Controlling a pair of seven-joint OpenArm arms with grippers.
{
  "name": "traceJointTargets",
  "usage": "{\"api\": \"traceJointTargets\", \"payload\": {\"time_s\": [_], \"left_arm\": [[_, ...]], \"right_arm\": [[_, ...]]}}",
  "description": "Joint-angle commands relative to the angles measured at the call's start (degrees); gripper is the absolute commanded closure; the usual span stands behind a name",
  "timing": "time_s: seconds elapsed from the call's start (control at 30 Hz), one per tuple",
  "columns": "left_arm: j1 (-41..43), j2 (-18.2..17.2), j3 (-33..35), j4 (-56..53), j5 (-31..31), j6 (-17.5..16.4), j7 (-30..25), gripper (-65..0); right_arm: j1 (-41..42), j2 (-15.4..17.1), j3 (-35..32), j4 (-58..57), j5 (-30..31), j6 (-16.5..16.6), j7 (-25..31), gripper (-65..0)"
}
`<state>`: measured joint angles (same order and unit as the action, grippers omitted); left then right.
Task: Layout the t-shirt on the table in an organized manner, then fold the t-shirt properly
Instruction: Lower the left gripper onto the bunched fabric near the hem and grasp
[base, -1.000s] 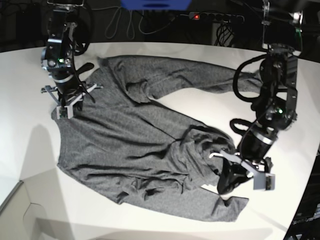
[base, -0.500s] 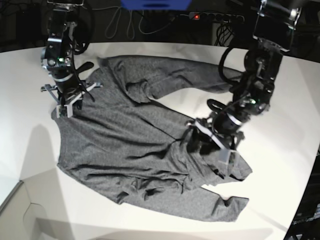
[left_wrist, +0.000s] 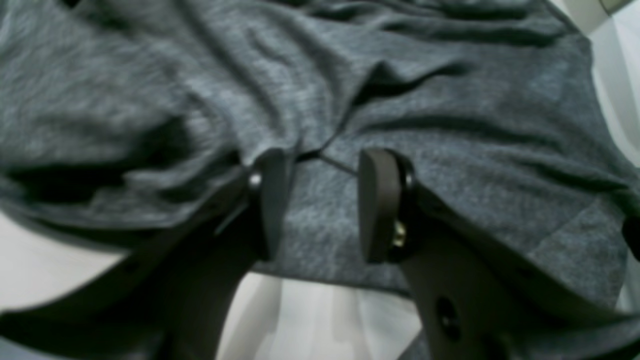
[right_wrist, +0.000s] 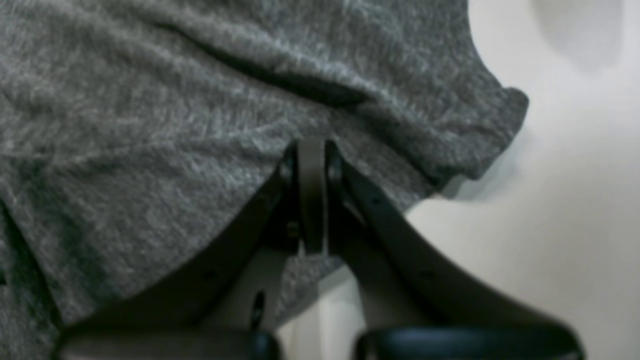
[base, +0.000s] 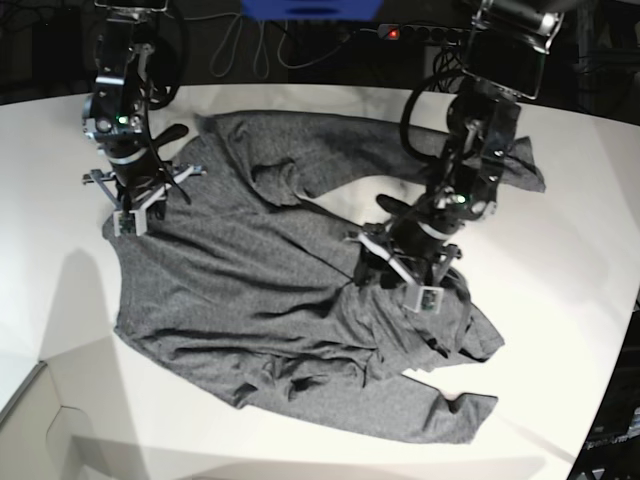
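Left gripper (left_wrist: 320, 200) is open, with a wide gap between its two dark fingers (left_wrist: 377, 200). Nothing is held between them. It hangs over the middle of the shirt (base: 270, 270), right above a bumpy fold of grey cloth, and the pictures do not show for sure if its tips touch the cloth. In the base view this gripper (base: 395, 275) sits near the shirt's middle, on the side with the bunched-up part.

Right gripper (right_wrist: 311, 195) is shut tight, its fingers pressed flat together. It sits at the shirt's edge near one corner, and the blurry close-up does not show for sure if a bit of cloth is pinched there. In the base view it (base: 135, 205) is at the far left corner of the shirt.

Grey and soft, the shirt lies spread on the table (base: 560, 330), but it is not flat. One long sleeve stretches away behind the shirt's middle, toward the far edge of the table. Wrinkles and a lumpy heap lie on the near side of the shirt, by the left gripper.

White and smooth, the table is much wider than the shirt. Behind it the room is dark, with cables and a small red light (base: 393, 33).
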<state>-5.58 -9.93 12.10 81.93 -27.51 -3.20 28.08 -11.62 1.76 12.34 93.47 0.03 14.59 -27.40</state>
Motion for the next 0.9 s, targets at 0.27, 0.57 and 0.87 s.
{"api": "traceJointTargets", "payload": {"time_s": [0.27, 0.57, 0.87], "left_arm": [[-3.6, 2.0, -0.8, -7.0, -0.1, -0.4, -1.5, -24.0], [-3.2, 4.9, -10.0, -6.5, -0.2, -0.4, -1.0, -24.0], [-3.2, 4.9, -9.9, -6.8, -0.2, -0.6, -0.9, -24.0]], "right_arm": [[0.5, 0.3, 0.4, 1.0, 0.3, -0.1, 1.3, -0.7], [0.6, 0.4, 0.4, -0.6, 0.3, -0.1, 1.3, -0.7], [1.7, 0.4, 0.5, -2.2, 0.3, -0.1, 1.3, -0.7]]}}
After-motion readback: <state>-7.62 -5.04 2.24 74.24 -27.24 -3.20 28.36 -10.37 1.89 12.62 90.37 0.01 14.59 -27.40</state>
